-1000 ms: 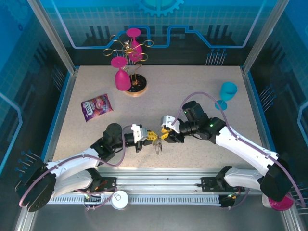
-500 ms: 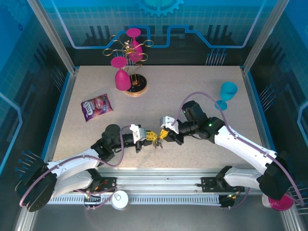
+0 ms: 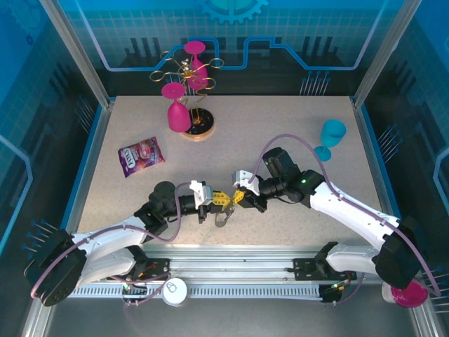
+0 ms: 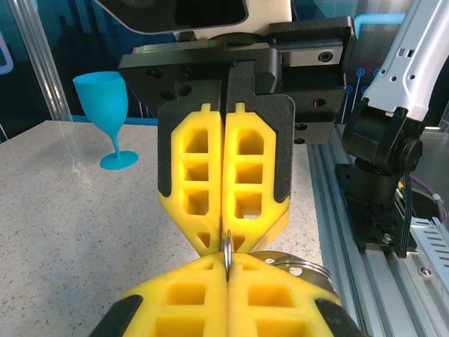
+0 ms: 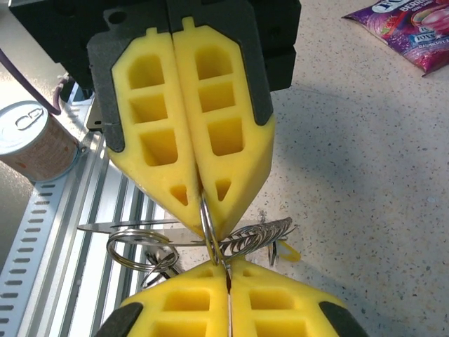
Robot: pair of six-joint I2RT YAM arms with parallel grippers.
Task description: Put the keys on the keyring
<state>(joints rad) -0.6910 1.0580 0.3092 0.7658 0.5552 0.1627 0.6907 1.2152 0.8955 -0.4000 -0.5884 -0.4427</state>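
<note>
Above the middle of the worktop's (image 3: 280, 140) near edge, my left gripper (image 3: 223, 201) and right gripper (image 3: 240, 196) meet tip to tip. Both are clamped shut on the keyring's (image 5: 207, 226) thin silvery ring. The keys (image 5: 258, 234) dangle in a cluster just beneath. I cannot tell which are threaded, so I judge the job unfinished.

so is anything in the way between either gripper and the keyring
Nothing visible is in the way. The left gripper and the right gripper meet tip to tip, both shut on the same thin metal ring. More split rings cluster right beside the pinch.
</note>
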